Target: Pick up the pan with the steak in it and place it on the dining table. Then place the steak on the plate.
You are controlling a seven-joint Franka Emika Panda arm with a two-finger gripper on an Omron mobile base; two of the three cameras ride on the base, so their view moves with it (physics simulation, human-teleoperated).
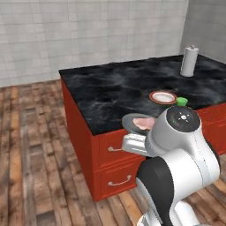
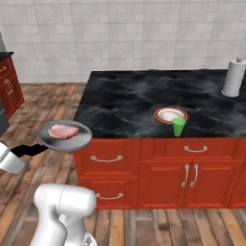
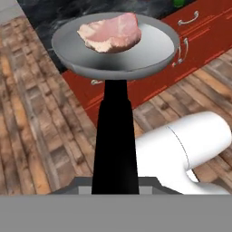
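Pan (image 2: pixel 67 136) beside dining table (image 2: pixel 129 96)

The arm (image 1: pixel 181 172) is folded low beside its base, forearm reaching forward. The gripper (image 2: pixel 21 151) (jaws closed) clamps the pan handle (image 3: pixel 115 136), holding it level.

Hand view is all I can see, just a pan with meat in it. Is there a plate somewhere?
Observer: Yes, a plate sits on the table, to the right of the pan.
Operator: Is anything near it?
Observer: A green cup stands right beside it, on the near side.
Operator: What else is up there?
Observer: A paper towel roll, at the far right corner.
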